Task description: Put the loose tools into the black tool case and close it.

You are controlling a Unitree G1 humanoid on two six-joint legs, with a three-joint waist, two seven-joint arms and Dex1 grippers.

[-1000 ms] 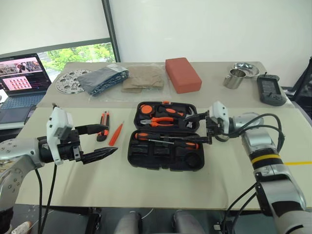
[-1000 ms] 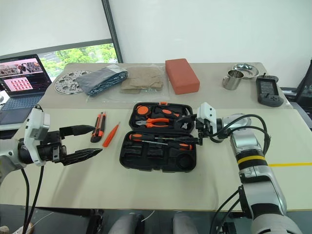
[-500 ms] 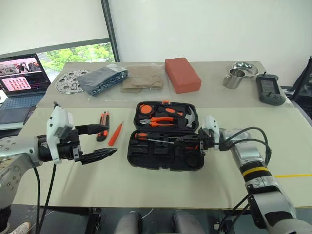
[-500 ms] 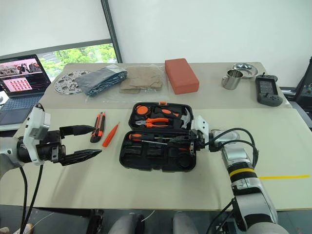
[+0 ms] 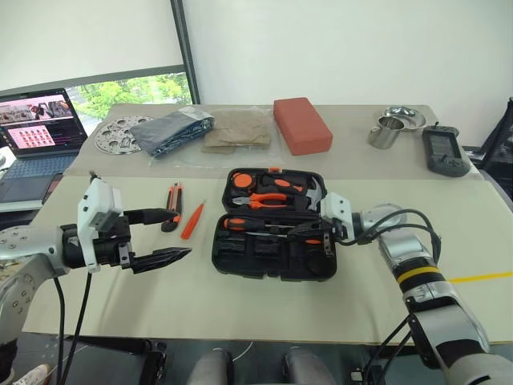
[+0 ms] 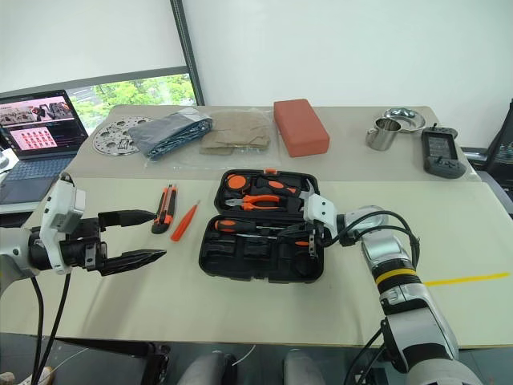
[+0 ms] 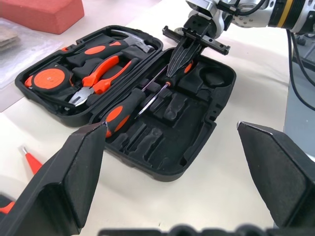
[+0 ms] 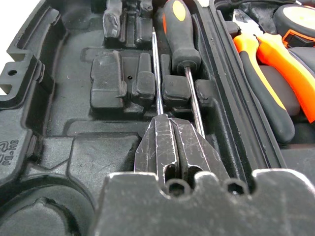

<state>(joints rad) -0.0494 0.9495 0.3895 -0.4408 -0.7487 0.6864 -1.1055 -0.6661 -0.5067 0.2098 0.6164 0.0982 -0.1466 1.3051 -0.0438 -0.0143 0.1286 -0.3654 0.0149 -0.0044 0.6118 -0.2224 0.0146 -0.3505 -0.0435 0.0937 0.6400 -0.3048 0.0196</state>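
While the black tool case lay wide open in the middle of the desk, the job was only partly done. Two screwdrivers were already lying in the near half of the case, one with a fat orange-and-black handle and one with its handle under the right gripper. That gripper had its two black fingers pressed together, with the tips down on the second screwdriver at the right end of the case. It looked like it was pushing the tool into its slot, though I could not tell if it was really pinching it.

The far half of the case held the pliers, a hammer and a round orange tool.

Two loose tools were left out on the desk, to the left of the case: the utility knife and the slim small orange tool, lying just beside each other. The left gripper hung near them with its fingers wide apart and nothing in it.

I could not see a tape roll. The round hole at the near right corner of the case looked empty. After the last tools went in, the lid would need closing.
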